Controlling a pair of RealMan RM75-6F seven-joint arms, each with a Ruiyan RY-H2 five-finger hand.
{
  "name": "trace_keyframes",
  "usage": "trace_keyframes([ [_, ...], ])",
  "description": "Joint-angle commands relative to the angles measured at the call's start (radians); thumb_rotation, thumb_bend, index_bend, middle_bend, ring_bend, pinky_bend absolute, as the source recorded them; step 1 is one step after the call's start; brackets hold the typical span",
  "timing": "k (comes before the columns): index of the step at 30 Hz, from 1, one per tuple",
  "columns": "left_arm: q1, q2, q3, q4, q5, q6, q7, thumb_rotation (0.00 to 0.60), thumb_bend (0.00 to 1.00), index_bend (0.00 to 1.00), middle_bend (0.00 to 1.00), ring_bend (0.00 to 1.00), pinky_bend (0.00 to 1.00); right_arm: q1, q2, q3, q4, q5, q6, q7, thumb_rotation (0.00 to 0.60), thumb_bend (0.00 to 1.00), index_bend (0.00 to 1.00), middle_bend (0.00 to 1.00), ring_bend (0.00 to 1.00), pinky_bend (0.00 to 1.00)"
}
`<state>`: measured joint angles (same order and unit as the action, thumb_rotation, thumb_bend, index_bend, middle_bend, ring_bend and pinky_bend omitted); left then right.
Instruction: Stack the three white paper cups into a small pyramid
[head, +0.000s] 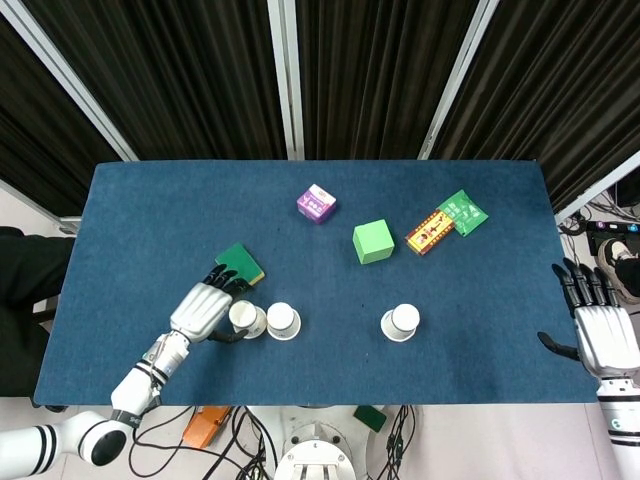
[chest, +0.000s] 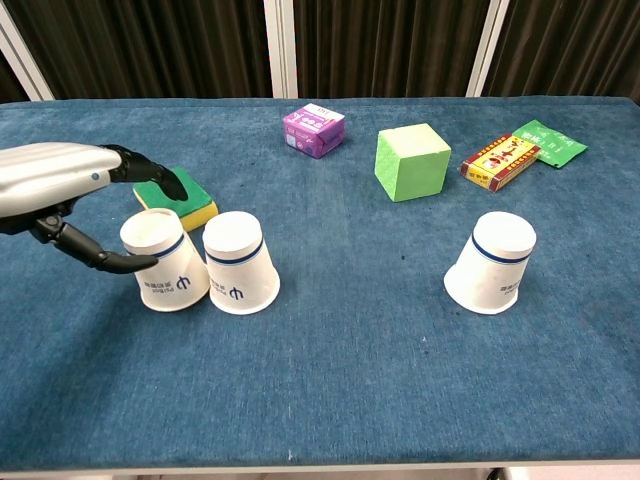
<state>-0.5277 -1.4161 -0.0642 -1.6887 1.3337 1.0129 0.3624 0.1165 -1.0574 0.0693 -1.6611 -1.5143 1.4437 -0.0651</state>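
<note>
Three white paper cups stand upside down on the blue table (head: 150, 210). My left hand (head: 205, 308) holds the left cup (chest: 164, 260) between thumb and fingers, slightly tilted. This cup touches the middle cup (chest: 240, 263) on its left side. In the head view the two show as a pair, left cup (head: 246, 318) and middle cup (head: 283, 321). The third cup (head: 402, 322) stands alone to the right, also seen as the right cup (chest: 492, 262). My right hand (head: 600, 328) hovers beyond the table's right edge, fingers spread, holding nothing.
A green and yellow sponge (chest: 178, 198) lies just behind my left hand's fingers. Further back are a purple box (head: 316, 203), a green cube (head: 372, 241), a red and yellow packet (head: 430, 232) and a green packet (head: 462, 212).
</note>
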Motion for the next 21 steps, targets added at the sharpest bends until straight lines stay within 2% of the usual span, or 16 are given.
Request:
trace_keyframes([
  [1, 0.007, 0.01, 0.008, -0.012, 0.011, 0.019, 0.0, 0.421, 0.23, 0.19, 0.2, 0.11, 0.0, 0.021, 0.003, -0.014, -0.015, -0.024, -0.036, 0.0, 0.6, 0.25, 0.0, 0.07, 0.0, 0.01],
  [6, 0.048, 0.048, 0.023, -0.041, 0.056, 0.103, -0.03, 0.42, 0.23, 0.19, 0.2, 0.11, 0.0, 0.101, -0.009, -0.043, -0.053, -0.106, -0.152, 0.024, 0.6, 0.25, 0.0, 0.07, 0.0, 0.02],
  [10, 0.091, 0.085, 0.033, -0.05, 0.089, 0.18, -0.07, 0.418, 0.23, 0.19, 0.2, 0.11, 0.0, 0.179, -0.053, -0.04, -0.074, -0.141, -0.248, 0.016, 0.6, 0.25, 0.01, 0.06, 0.0, 0.08],
  [16, 0.144, 0.127, 0.047, -0.036, 0.105, 0.25, -0.136, 0.418, 0.23, 0.19, 0.2, 0.11, 0.0, 0.291, -0.126, -0.005, -0.097, -0.074, -0.413, -0.085, 0.6, 0.27, 0.1, 0.08, 0.0, 0.13],
  [21, 0.168, 0.139, 0.059, -0.011, 0.111, 0.266, -0.179, 0.419, 0.23, 0.19, 0.2, 0.11, 0.0, 0.347, -0.174, 0.019, -0.102, 0.015, -0.494, -0.177, 0.6, 0.37, 0.17, 0.1, 0.01, 0.15],
])
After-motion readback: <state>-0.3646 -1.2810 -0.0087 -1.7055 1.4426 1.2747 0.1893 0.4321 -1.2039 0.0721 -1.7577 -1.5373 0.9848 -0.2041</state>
